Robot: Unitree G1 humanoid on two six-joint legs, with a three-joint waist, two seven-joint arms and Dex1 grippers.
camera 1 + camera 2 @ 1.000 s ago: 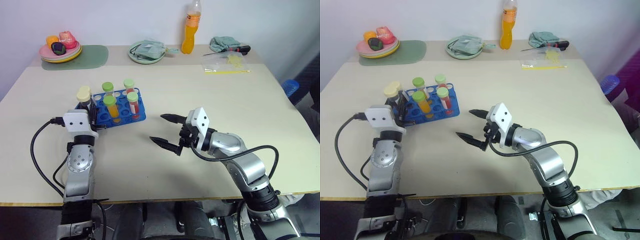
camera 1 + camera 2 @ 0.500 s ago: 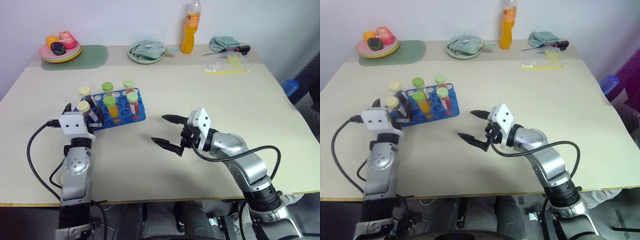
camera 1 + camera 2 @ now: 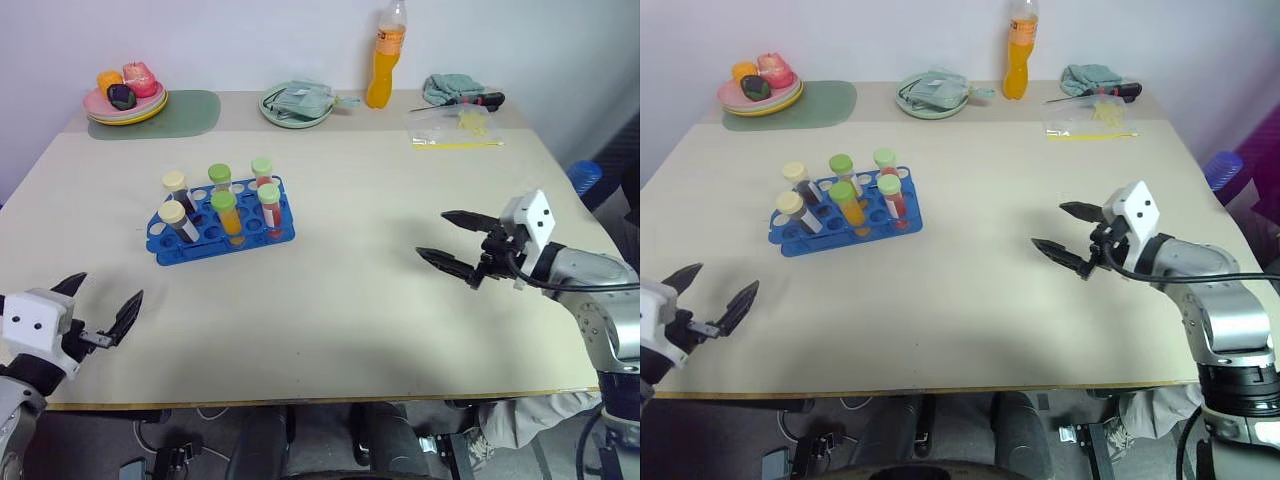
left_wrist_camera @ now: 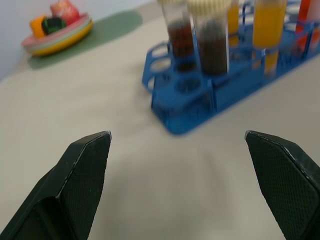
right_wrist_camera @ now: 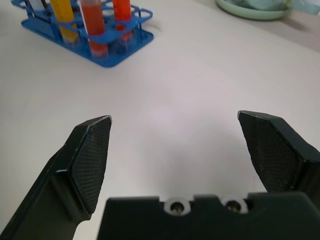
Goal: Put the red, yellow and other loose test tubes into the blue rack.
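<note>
Beige table [image 3: 380,190] carries the blue rack [image 3: 222,233]; both arms' fingers spread wide, empty.

My left gripper [image 3: 103,309] sits low at the near left edge, its two black fingers [image 4: 82,172] spread wide with nothing between them, pointing roughly level and forward. My right gripper [image 3: 447,242] is out on the right side, jaws equally wide and empty, angled slightly downward and aimed toward my left, with its silver forearm bending back behind it. The two grippers are well apart from each other.
</note>
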